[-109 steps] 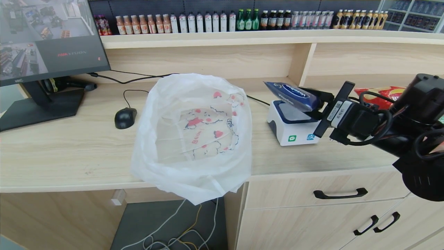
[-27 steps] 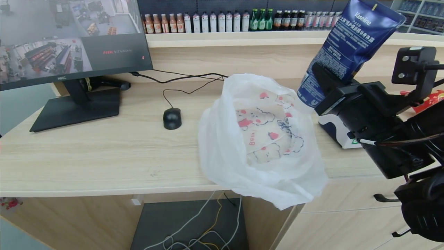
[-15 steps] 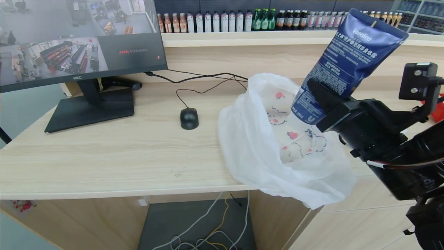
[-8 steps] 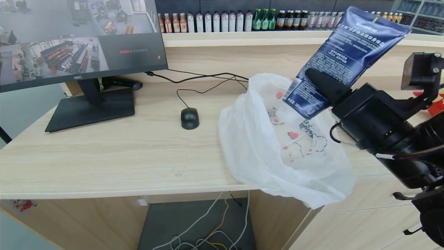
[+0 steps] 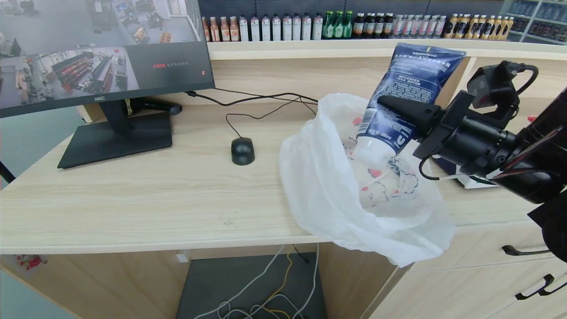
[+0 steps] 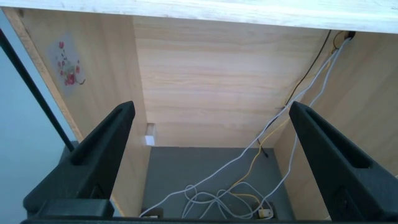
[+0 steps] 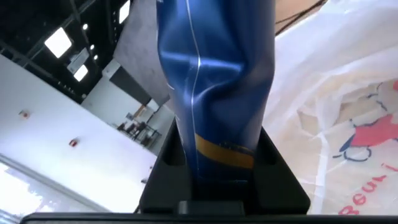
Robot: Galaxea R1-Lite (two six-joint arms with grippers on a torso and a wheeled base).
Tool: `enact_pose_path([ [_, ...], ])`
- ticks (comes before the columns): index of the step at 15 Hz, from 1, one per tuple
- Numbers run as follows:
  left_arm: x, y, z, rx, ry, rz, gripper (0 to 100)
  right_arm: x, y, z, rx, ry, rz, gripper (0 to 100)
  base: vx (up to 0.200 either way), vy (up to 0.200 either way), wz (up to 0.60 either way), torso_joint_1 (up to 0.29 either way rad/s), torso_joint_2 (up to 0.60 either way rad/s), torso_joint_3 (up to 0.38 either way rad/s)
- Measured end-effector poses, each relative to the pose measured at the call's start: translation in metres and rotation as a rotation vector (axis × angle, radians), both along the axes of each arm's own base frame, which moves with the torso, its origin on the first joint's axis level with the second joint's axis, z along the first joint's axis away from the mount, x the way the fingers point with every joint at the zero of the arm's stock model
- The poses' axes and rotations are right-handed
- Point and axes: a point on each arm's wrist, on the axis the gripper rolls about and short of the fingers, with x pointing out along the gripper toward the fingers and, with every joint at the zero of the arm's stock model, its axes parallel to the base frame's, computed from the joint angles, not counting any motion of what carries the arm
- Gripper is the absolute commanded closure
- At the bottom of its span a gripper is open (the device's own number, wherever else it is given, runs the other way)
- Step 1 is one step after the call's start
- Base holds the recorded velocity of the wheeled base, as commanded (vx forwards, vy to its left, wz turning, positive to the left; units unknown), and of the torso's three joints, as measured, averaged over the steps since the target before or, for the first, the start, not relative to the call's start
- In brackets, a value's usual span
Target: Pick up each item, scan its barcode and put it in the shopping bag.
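Note:
My right gripper (image 5: 405,116) is shut on a dark blue lotion tube (image 5: 405,95) with a white cap, held cap-down over the mouth of the white shopping bag (image 5: 336,195). The cap hangs just inside the bag's rim. In the right wrist view the blue tube (image 7: 214,81) is pinched between the two black fingers, with the bag (image 7: 348,106) beside it. My left gripper (image 6: 211,155) is open, low down in front of the space under the counter, with nothing between its fingers. The white scanner (image 5: 467,180) is mostly hidden behind my right arm.
The bag stands on a light wooden counter (image 5: 133,195) and overhangs its front edge. A black mouse (image 5: 242,150) and a monitor (image 5: 97,48) sit to the left. Bottles (image 5: 310,26) line a shelf behind. Loose cables (image 5: 261,297) lie under the counter.
The camera swung left between the oldest frames and now. My right gripper carried the tube from the scanner to the bag, then tilted and lowered it cap-first into the mouth.

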Motion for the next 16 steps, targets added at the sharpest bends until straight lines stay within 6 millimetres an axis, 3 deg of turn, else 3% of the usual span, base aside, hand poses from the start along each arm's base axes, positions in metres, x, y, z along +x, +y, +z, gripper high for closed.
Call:
enact_pose_path([
  [10,0.000,0.000,0.000,0.000,0.000,0.000,0,0.029,0.013,-0.033,-0.054,0.129,0.114,100,0.000,0.000,0.00,0.000,0.00,0.000],
  [16,0.000,0.000,0.000,-0.001,0.000,-0.001,0,0.028,0.024,-0.052,-0.076,0.191,0.146,100,0.000,0.000,0.00,0.000,0.00,0.000],
])
